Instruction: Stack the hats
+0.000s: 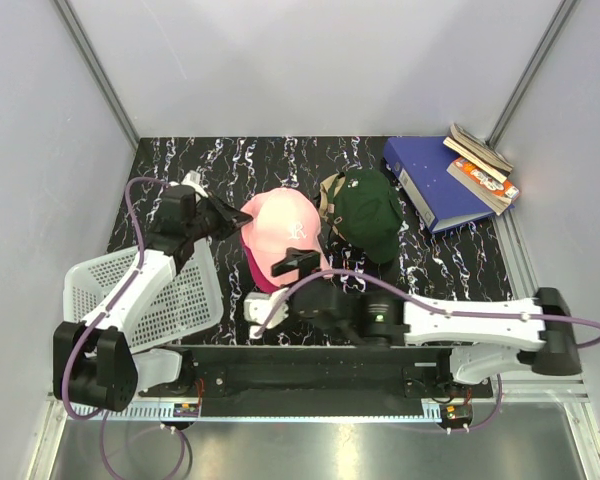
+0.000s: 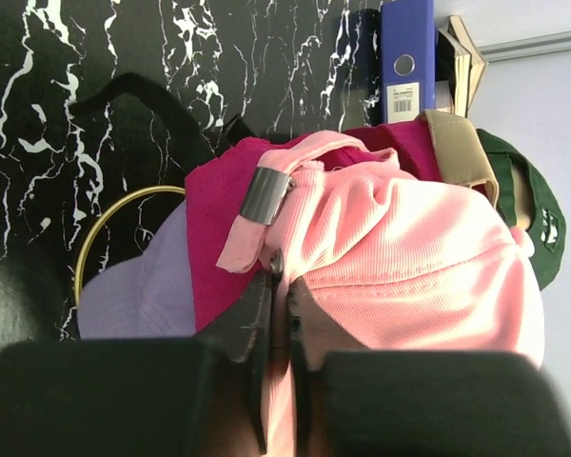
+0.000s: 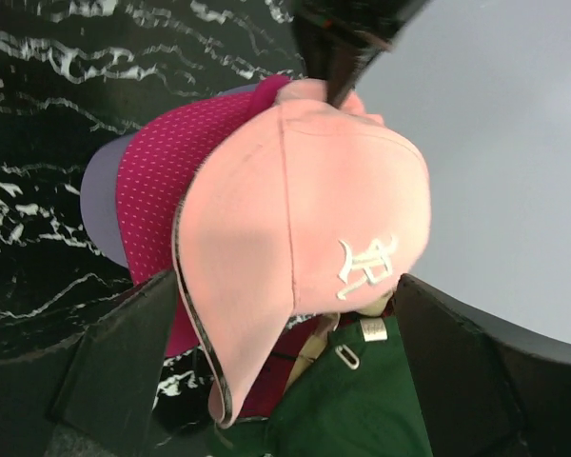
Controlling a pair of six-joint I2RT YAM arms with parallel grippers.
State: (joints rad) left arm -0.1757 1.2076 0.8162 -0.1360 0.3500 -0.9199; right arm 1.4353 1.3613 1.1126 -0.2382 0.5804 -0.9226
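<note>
A light pink hat (image 1: 280, 232) with a white emblem lies on top of a magenta hat (image 2: 214, 205) and a lavender hat (image 2: 138, 297). My left gripper (image 2: 278, 303) is shut on the pink hat's rear edge beside its strap buckle. A dark green hat (image 1: 372, 212) sits just right of the pile, over a tan hat (image 2: 462, 152). My right gripper (image 3: 290, 354) stands open at the near side. The pink hat's (image 3: 305, 200) brim hangs between its wide fingers (image 3: 114, 357) without touching them, and the green hat (image 3: 362, 405) lies below.
A white mesh basket (image 1: 110, 285) sits at the near left under the left arm. A blue binder (image 1: 435, 185) and a few books (image 1: 483, 165) lie at the far right. A gold wire ring (image 2: 105, 228) rests on the marbled black table (image 1: 230, 160) beside the lavender hat.
</note>
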